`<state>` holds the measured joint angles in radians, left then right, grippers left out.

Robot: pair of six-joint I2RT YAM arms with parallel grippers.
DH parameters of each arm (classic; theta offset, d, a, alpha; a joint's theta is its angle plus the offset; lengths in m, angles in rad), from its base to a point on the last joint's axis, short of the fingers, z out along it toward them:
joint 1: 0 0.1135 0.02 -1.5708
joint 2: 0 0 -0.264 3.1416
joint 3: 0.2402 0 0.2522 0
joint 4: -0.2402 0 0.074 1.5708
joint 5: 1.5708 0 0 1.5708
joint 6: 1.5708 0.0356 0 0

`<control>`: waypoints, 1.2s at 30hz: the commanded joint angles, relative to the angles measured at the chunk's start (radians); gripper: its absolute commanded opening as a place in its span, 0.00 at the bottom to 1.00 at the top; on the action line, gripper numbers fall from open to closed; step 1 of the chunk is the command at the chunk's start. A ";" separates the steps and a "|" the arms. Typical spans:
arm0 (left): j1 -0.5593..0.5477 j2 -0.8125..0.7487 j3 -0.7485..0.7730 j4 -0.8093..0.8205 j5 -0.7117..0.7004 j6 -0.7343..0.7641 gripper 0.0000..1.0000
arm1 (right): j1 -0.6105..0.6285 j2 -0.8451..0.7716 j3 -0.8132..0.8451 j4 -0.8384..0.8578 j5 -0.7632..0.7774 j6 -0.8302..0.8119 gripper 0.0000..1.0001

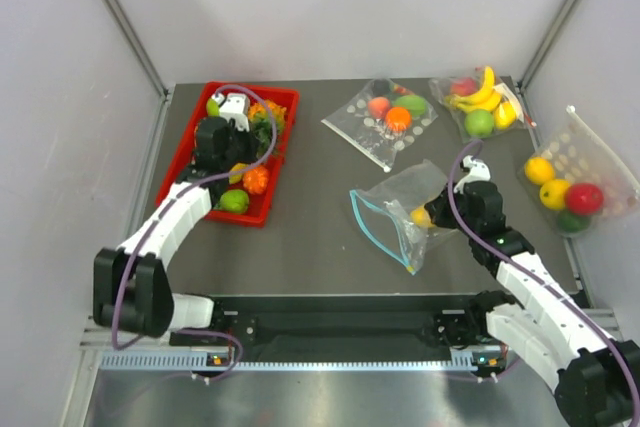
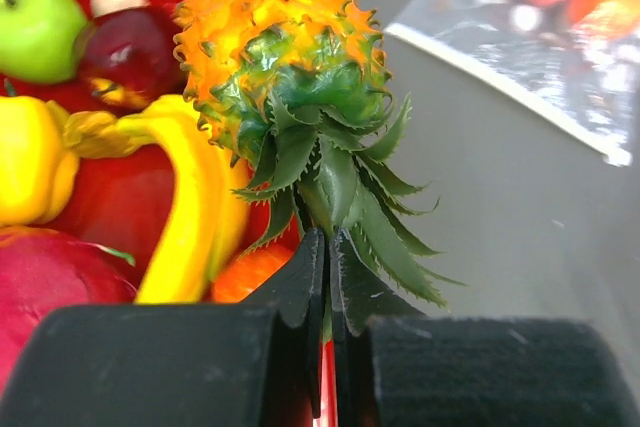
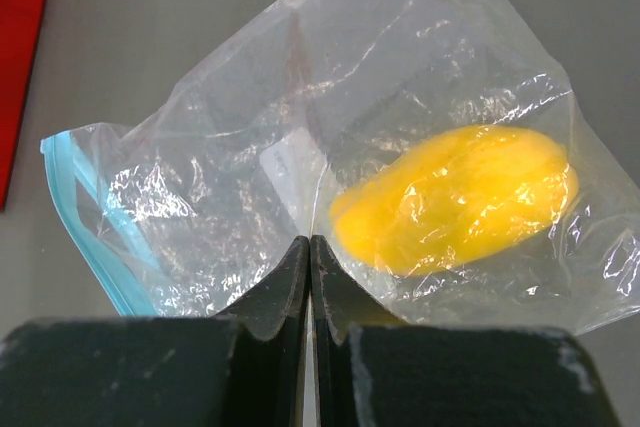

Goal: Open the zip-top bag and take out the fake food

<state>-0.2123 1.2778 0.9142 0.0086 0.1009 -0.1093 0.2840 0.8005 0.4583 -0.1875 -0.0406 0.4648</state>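
While its teal zip strip (image 1: 378, 231) gapes open toward 8 o'clock, the zip-top bag (image 1: 400, 192) lies on the grey table (image 1: 300, 217), at about 4 o'clock from the table's middle. One yellow fruit (image 3: 455, 197) sits inside, near the closed end. At the bag's 3 o'clock side the right gripper (image 3: 310, 262) has its fingers pressed together on a fold of the clear film.

Out at 10 o'clock, the left gripper (image 2: 328, 272) is clamped on the green crown (image 2: 335, 187) of the pineapple (image 2: 270, 37), holding it over the red tray (image 1: 288, 117). A green apple (image 2: 35, 27) and a banana (image 2: 190, 207) lie among the fruit in the tray.

A dotted bag (image 1: 365, 137) with fruit rests at 12 o'clock, a bag with bananas (image 1: 448, 89) at 2 o'clock, and a third fruit bag (image 1: 590, 157) leans on the wall at 3 o'clock.
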 commanded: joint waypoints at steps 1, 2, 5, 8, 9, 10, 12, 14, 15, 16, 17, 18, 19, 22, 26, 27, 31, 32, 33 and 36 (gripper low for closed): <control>0.059 0.086 0.098 0.166 0.033 0.032 0.00 | -0.014 -0.027 -0.003 0.003 -0.016 -0.015 0.00; 0.066 0.106 0.112 0.177 0.039 0.037 0.00 | -0.014 -0.029 -0.006 0.003 -0.019 -0.015 0.00; 0.096 0.187 0.164 0.195 0.069 0.057 0.00 | -0.013 -0.037 -0.009 -0.001 -0.022 -0.018 0.00; 0.113 0.267 0.222 0.194 0.109 0.089 0.00 | -0.016 -0.038 -0.007 -0.009 -0.024 -0.025 0.00; 0.114 0.285 0.247 0.192 0.127 0.100 0.00 | -0.016 -0.038 -0.007 -0.009 -0.024 -0.023 0.00; 0.114 0.320 0.258 0.180 0.146 0.130 0.00 | -0.016 -0.038 -0.006 -0.009 -0.025 -0.025 0.00; 0.116 0.366 0.276 0.176 0.157 0.154 0.00 | -0.016 -0.035 -0.006 -0.010 -0.024 -0.026 0.00; 0.116 0.396 0.282 0.177 0.166 0.161 0.00 | -0.014 -0.032 -0.004 -0.010 -0.028 -0.028 0.00; 0.116 0.428 0.291 0.177 0.171 0.172 0.00 | -0.016 -0.029 -0.003 -0.010 -0.030 -0.029 0.00; 0.116 0.448 0.296 0.177 0.172 0.174 0.00 | -0.016 -0.026 0.000 -0.012 -0.031 -0.031 0.00; 0.116 0.463 0.302 0.176 0.166 0.177 0.00 | -0.016 -0.024 0.000 -0.012 -0.035 -0.031 0.00; 0.116 0.498 0.319 0.168 0.157 0.178 0.00 | -0.016 -0.024 0.002 -0.013 -0.036 -0.029 0.00; 0.116 0.514 0.328 0.159 0.151 0.180 0.02 | -0.014 -0.026 0.005 -0.013 -0.038 -0.031 0.00; 0.116 0.540 0.339 0.128 0.132 0.180 0.33 | -0.014 -0.032 0.002 -0.021 -0.039 -0.031 0.00; 0.116 0.514 0.304 0.149 0.102 0.163 0.76 | -0.014 -0.035 0.000 -0.020 -0.042 -0.029 0.00; 0.116 0.494 0.292 0.154 0.097 0.158 0.81 | -0.017 -0.032 -0.001 -0.020 -0.045 -0.026 0.00; 0.114 0.421 0.262 0.157 0.085 0.146 0.88 | -0.016 -0.034 0.002 -0.018 -0.050 -0.026 0.00; 0.114 0.401 0.256 0.157 0.080 0.140 0.91 | -0.016 -0.035 0.005 -0.020 -0.051 -0.026 0.00; 0.111 0.358 0.241 0.159 0.076 0.132 0.93 | -0.016 -0.037 0.005 -0.020 -0.053 -0.025 0.00; 0.102 0.264 0.204 0.165 0.040 0.116 0.93 | -0.016 -0.038 0.014 -0.023 -0.059 -0.026 0.00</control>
<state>-0.1024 1.6810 1.1419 0.1093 0.1761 0.0307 0.2829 0.7788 0.4515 -0.2218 -0.0834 0.4458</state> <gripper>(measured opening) 0.928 0.005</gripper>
